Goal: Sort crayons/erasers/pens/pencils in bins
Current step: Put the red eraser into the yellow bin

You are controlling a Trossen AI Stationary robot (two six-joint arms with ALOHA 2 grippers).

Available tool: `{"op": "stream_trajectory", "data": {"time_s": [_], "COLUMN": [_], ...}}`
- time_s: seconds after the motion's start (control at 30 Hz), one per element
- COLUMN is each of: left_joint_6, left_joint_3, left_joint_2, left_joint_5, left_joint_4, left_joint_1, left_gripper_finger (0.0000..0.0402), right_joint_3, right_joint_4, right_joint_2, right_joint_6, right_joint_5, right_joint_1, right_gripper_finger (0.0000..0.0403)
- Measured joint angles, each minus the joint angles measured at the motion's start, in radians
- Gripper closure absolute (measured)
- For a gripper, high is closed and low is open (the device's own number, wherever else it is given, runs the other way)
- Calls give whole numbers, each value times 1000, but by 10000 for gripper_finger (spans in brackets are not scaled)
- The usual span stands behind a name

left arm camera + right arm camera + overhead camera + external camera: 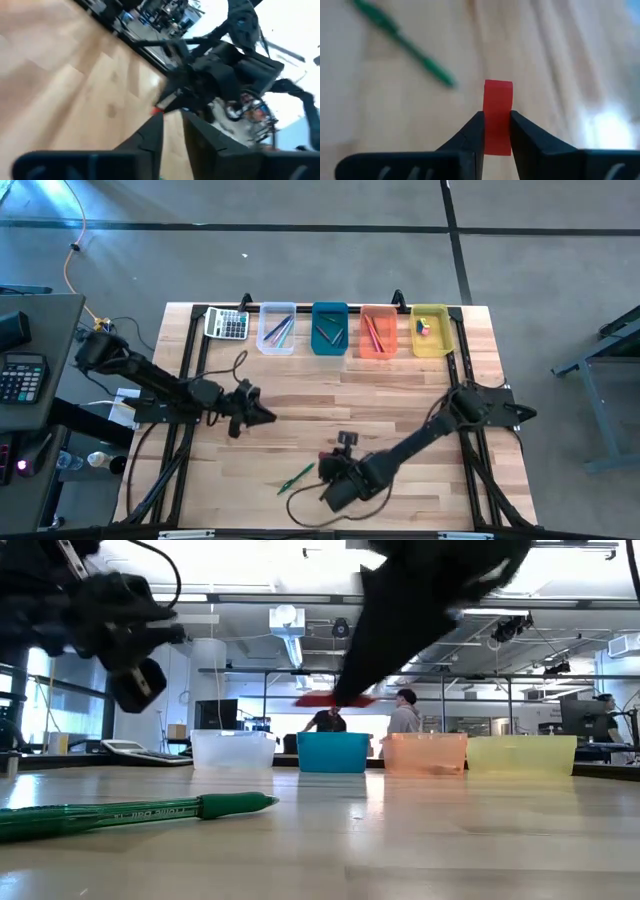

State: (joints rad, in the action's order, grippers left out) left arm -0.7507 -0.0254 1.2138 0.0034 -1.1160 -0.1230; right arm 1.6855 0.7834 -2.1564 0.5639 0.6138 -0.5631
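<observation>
Erasers: a red eraser [498, 117] is sitting pinched between the closed fingers of the right gripper [497, 131], lifted clear of the table [400, 395]. Left gripper [268, 416] is hovering over the table's left-centre with fingers nearly together, gripping nothing. Green pen [296, 477] is lying just left of the right gripper; the bins [352, 331] are lined up along the far edge, well beyond it.

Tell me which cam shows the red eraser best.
Right wrist view: the red eraser sits clamped in the right pincer, close and unobstructed. Low view gives a red sliver under the dark arm; left wrist view a small red tip; high view a small red bit.
</observation>
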Motion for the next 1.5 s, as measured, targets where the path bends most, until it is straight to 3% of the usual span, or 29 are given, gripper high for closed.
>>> {"op": "stream_trajectory", "data": {"time_s": [0.23,0.37,0.67,0.9,1.07,1.17,1.3,1.4,1.5], "left_joint_6": [-101,-114,-27,166,281,336,366,384,393], "left_joint_3": [-111,-188,-241,-238,-238,-238,-238,-237,-237], "left_joint_2": [100,194,283,276,265,253,236,231,231], "left_joint_5": [-231,-301,-357,-406,-375,-334,-266,-218,-181], "left_joint_4": [34,66,65,39,41,43,53,53,54], "left_joint_1": [-200,-248,-257,-246,-185,-135,-67,-26,8], "left_gripper_finger": [271,254,249,261,299,330,372,396,396], "right_joint_3": [0,0,0,2,2,-13,-172,-374,-578], "right_joint_4": [-176,-261,-229,108,411,487,357,108,-195], "right_joint_2": [-1,0,43,166,236,267,370,475,590], "right_joint_6": [-248,-361,-384,-254,-103,-70,-133,-266,-403], "right_joint_5": [66,75,146,211,260,269,237,149,12], "right_joint_1": [75,78,33,32,91,139,212,279,356], "right_gripper_finger": [339,339,339,340,346,350,352,352,352]}}
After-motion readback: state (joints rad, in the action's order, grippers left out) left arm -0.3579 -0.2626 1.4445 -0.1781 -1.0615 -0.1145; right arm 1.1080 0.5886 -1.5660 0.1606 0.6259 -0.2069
